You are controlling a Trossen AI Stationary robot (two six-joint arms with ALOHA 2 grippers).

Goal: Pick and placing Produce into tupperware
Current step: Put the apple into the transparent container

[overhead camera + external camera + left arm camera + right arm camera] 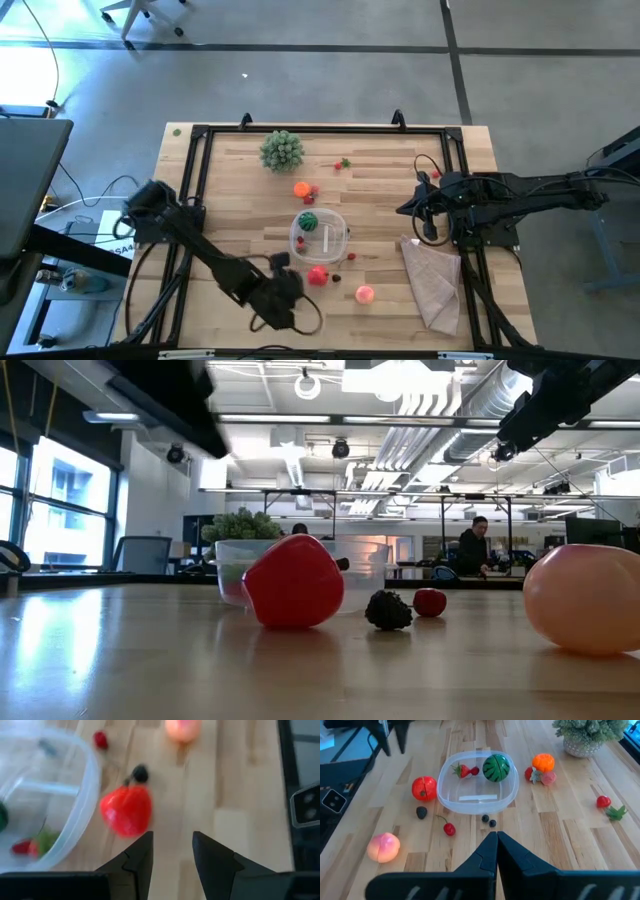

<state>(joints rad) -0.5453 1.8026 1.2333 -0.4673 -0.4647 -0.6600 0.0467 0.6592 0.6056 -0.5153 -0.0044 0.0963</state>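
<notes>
The clear round tupperware point(320, 236) stands mid-table and holds a green striped ball point(496, 767) and a strawberry point(462, 770). A red produce piece point(126, 810) lies on the table just beside its near rim, with a black berry point(140, 772) and a pink peach point(364, 294) farther toward the right. My left gripper point(172, 855) stands mostly shut just short of the red piece, on its near-left side, with nothing between its fingers. My right gripper point(496, 840) hangs shut and empty at the table's right side point(405, 210).
An orange piece point(302, 189) and a pink one point(548, 778) lie beyond the tupperware. A cherry point(449, 828), two dark berries point(488, 821) and a far strawberry point(604, 801) lie scattered. A bushy plant point(282, 150) stands at the back; a tan cloth point(432, 282) lies at the right.
</notes>
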